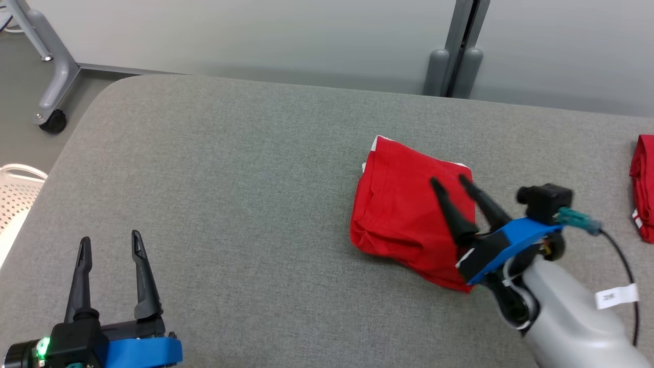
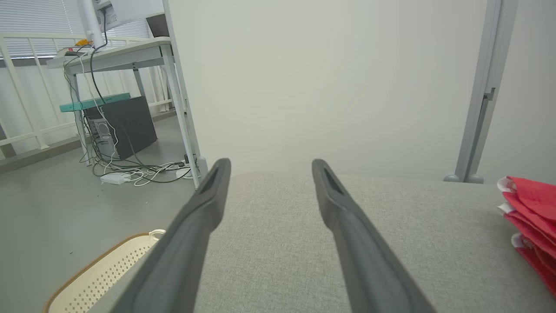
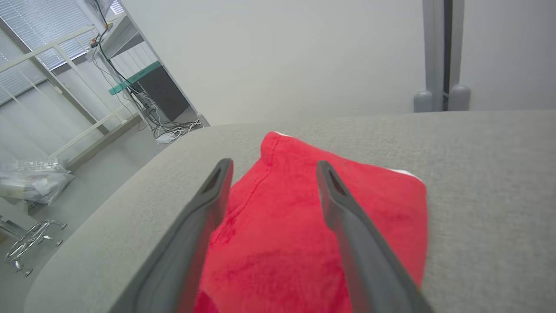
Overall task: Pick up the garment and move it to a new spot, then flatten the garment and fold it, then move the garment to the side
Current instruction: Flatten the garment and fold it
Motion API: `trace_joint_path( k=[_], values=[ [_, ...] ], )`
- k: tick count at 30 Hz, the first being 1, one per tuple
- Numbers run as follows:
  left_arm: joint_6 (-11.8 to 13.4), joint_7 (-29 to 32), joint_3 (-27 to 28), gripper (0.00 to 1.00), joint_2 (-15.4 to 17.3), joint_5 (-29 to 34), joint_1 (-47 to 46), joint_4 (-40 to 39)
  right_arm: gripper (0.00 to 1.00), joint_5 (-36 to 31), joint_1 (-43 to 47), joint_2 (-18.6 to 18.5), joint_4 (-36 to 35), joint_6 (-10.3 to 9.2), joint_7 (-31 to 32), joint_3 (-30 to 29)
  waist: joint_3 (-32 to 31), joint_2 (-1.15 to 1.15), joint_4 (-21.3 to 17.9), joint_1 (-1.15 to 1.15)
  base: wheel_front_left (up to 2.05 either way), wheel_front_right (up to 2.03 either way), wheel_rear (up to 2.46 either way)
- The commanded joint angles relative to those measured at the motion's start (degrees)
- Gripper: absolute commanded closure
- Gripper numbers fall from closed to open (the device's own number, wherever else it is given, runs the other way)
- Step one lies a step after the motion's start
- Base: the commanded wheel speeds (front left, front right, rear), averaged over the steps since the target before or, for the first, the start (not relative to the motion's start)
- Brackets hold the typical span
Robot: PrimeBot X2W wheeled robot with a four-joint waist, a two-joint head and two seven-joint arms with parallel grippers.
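Our right claw (image 1: 448, 180) gapes open over the folded red garment (image 1: 398, 209), seemingly not touching; our left claw (image 1: 111, 237) stands open.

The garment (image 1: 398, 209) is red, with thin white edging seen at its far corners. It is folded into a compact, roughly rectangular packet and laid flat on the grey table (image 1: 230, 179), right of the middle. The far edges are kept fairly straight, while the near edge is bunched and slightly puffed. A stitched seam is seen on the upper layer.
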Motion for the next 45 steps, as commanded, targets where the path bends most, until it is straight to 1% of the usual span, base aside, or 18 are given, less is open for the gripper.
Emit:
trace_joint_path(
  k=[1,2,3,4,5,7,12,16,20,27,31,32,33,34,35,40,41,45],
  values=[
    [-0.1,-0.2,0.3,0.0,0.1,0.3,0.1,-0.1,0.0,-0.7,0.8,-1.3,-0.1,0.03,-0.4,-1.8,0.0,-0.01,-0.2,0.0,0.0,0.0,0.0],
    [-0.2,-0.2,0.2,0.0,0.1,0.4,-0.1,-0.1,0.19,-1.3,1.0,-1.9,0.1,0.03,-0.4,-2.8,0.1,-0.01,-0.3,0.0,0.0,0.0,0.0],
    [-0.2,-0.2,0.1,0.0,0.1,0.5,-0.3,-0.1,0.65,-1.9,1.1,-2.2,-0.1,0.03,-0.4,-4.0,0.2,-0.01,-0.3,0.0,0.0,0.0,0.0],
    [-0.2,-0.2,0.0,0.0,0.0,0.5,-0.5,-0.2,0.92,-2.4,1.2,-2.2,-0.2,0.03,-0.4,-5.2,0.4,-0.01,-0.4,0.0,0.0,0.0,0.0],
    [-0.3,-0.2,0.0,0.0,0.0,0.6,-0.7,-0.2,1.0,-3.4,1.6,-2.4,0.1,0.03,-0.4,-6.0,0.6,-0.01,-0.4,0.0,0.0,0.0,0.0],
    [-0.3,-0.2,-0.2,0.0,0.0,0.6,-1.2,-0.2,1.0,-6.3,1.8,-2.2,0.7,0.03,-0.4,-6.8,0.9,-0.01,-0.4,0.0,0.0,0.0,0.0],
    [-0.5,-0.2,-1.0,0.0,-0.1,0.7,-1.9,0.2,1.0,-10.9,2.5,2.0,3.4,0.03,-0.4,-6.6,1.5,-0.01,0.1,0.0,0.0,0.0,0.0],
    [-0.7,-0.2,-1.5,0.0,-0.1,0.9,-2.5,0.4,1.0,-13.3,2.7,6.6,5.5,0.03,-0.5,-3.9,1.7,-0.01,0.6,0.0,0.0,0.0,0.0],
    [-0.7,-0.2,-1.6,0.0,-0.1,1.1,-2.9,0.7,1.0,-13.8,2.9,9.7,6.4,0.03,-0.5,0.1,1.8,-0.01,0.9,0.0,0.0,0.0,0.0],
    [-0.6,-0.2,-1.5,0.0,0.2,1.0,-2.9,1.2,1.0,-12.9,2.9,11.4,5.1,0.03,-0.5,6.6,1.2,-0.01,-0.2,0.0,0.0,0.0,0.0],
    [-0.5,-0.2,-0.9,0.0,0.8,0.9,-2.6,1.5,1.0,-14.2,2.6,11.0,0.5,0.02,-0.5,4.2,0.3,-0.01,-2.2,0.0,0.0,0.0,0.0],
    [-0.4,-0.2,-0.7,0.0,1.0,0.9,-2.3,1.7,0.94,-14.8,3.1,10.5,-1.1,0.03,-0.5,3.1,0.0,-0.01,-2.8,0.0,0.0,0.0,0.0],
    [-0.3,-0.2,-0.6,0.0,1.0,0.9,-2.1,1.8,0.61,-15.8,3.7,9.7,-2.8,0.02,-0.5,1.7,-0.4,-0.01,-3.3,0.0,0.0,0.0,0.0],
    [-0.2,-0.2,-0.4,0.0,1.1,0.9,-1.8,1.9,0.19,-16.7,4.4,8.9,-4.7,0.02,-0.4,0.3,-0.8,-0.01,-3.8,0.0,0.0,0.0,0.0],
    [-0.2,-0.2,-0.3,0.0,1.2,1.0,-1.6,1.8,0.0,-17.5,5.2,8.3,-6.5,0.02,-0.4,-1.4,-1.1,-0.01,-4.3,0.0,0.0,0.0,0.0],
    [0.4,-0.2,0.6,0.0,1.8,1.0,-0.4,1.8,0.0,-21.4,9.9,5.0,-13.2,0.03,-0.4,-11.3,-2.7,-0.01,-6.7,0.0,0.0,0.0,0.0],
    [0.4,-0.2,0.6,0.0,1.8,1.0,-0.4,1.8,0.0,-21.4,9.9,5.0,-13.2,0.03,-0.4,-11.3,-2.7,-0.01,-6.7,0.0,0.0,0.0,0.0],
    [0.3,-0.2,0.7,0.0,2.4,1.1,0.6,1.9,0.0,-24.5,14.8,3.5,-16.2,0.03,-0.4,-18.9,-4.0,-0.01,-8.3,0.0,0.0,0.0,0.0]
  ],
)
